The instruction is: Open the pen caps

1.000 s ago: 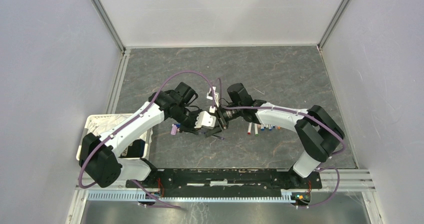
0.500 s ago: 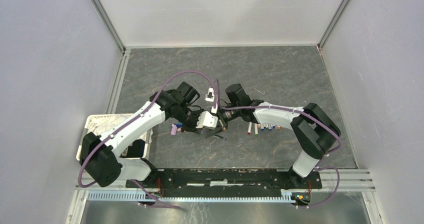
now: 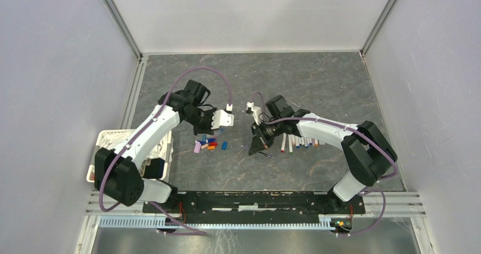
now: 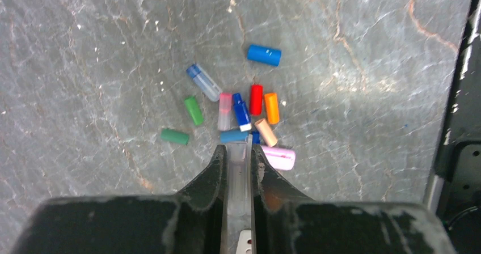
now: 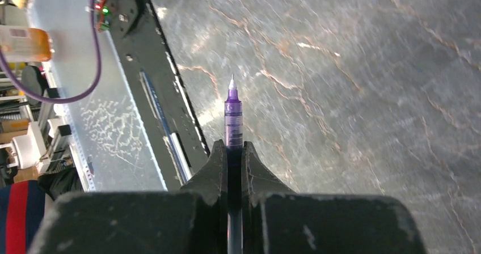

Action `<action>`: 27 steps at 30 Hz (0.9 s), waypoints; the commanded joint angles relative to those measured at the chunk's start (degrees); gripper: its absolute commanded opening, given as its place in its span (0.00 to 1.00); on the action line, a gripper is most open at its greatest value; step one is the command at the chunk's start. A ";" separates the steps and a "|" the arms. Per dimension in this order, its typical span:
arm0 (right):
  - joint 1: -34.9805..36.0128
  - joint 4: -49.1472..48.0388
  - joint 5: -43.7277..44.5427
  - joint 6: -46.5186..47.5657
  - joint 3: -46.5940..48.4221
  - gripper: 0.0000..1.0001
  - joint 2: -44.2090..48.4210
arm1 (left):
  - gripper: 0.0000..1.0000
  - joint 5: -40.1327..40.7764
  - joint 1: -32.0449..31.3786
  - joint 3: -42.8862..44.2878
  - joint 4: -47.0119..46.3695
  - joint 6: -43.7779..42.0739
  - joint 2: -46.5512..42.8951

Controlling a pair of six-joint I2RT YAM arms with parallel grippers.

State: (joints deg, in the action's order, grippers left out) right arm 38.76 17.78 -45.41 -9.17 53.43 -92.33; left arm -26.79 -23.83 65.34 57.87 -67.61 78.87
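A pile of loose pen caps [image 4: 249, 109] lies on the grey table: blue [image 4: 264, 54], red [image 4: 256, 99], orange [image 4: 271, 108], green [image 4: 193, 110] and lilac [image 4: 278, 157] among them. It also shows in the top view [image 3: 209, 144]. My left gripper [image 4: 239, 149] hangs just above the pile, shut on a translucent cap [image 4: 239, 163]. My right gripper [image 5: 233, 144] is shut on a purple pen [image 5: 232, 115] whose silver tip is bare and points at the near rail. Several white pens [image 3: 298, 144] lie in a row right of the right gripper [image 3: 256, 146].
A white basket [image 3: 108, 146] stands at the left edge beside the left arm's base. The black base rail [image 3: 255, 200] runs along the near edge. Grey walls close in the table on three sides.
The two grippers were together at the table's centre; now they are apart. The left one moved left over the cap pile with the cap, the right one moved right with the pen.
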 commanded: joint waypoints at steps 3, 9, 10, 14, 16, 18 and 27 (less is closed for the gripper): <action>-2.01 4.41 8.38 2.84 0.35 0.00 2.67 | 0.02 0.82 4.32 1.02 1.20 -6.00 -0.09; -4.62 4.11 28.80 -3.32 2.27 0.00 0.97 | 0.02 -0.80 4.50 -5.91 -10.61 3.65 -0.54; -4.59 3.82 32.71 -4.50 2.21 0.00 0.78 | 0.02 -0.54 4.51 -7.01 -12.87 5.94 -0.15; -4.58 -0.04 43.40 -8.71 0.88 0.00 1.00 | 0.02 0.79 4.53 -10.82 -19.55 12.07 1.76; -4.62 -1.74 47.25 -10.46 0.11 0.00 1.19 | 0.02 1.04 4.47 -11.92 -21.79 13.87 2.37; -4.61 -3.70 49.72 -12.61 -0.78 0.00 1.45 | 0.02 1.25 4.43 -12.60 -23.50 15.43 2.94; -1.85 -8.45 61.92 -23.52 -6.24 0.00 1.71 | 0.02 4.88 2.76 -15.35 -30.03 21.20 5.90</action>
State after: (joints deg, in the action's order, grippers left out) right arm 34.61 12.14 7.38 -26.11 48.82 -91.70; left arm -23.51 -19.84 51.48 33.12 -51.59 83.83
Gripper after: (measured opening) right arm 0.048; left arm 0.171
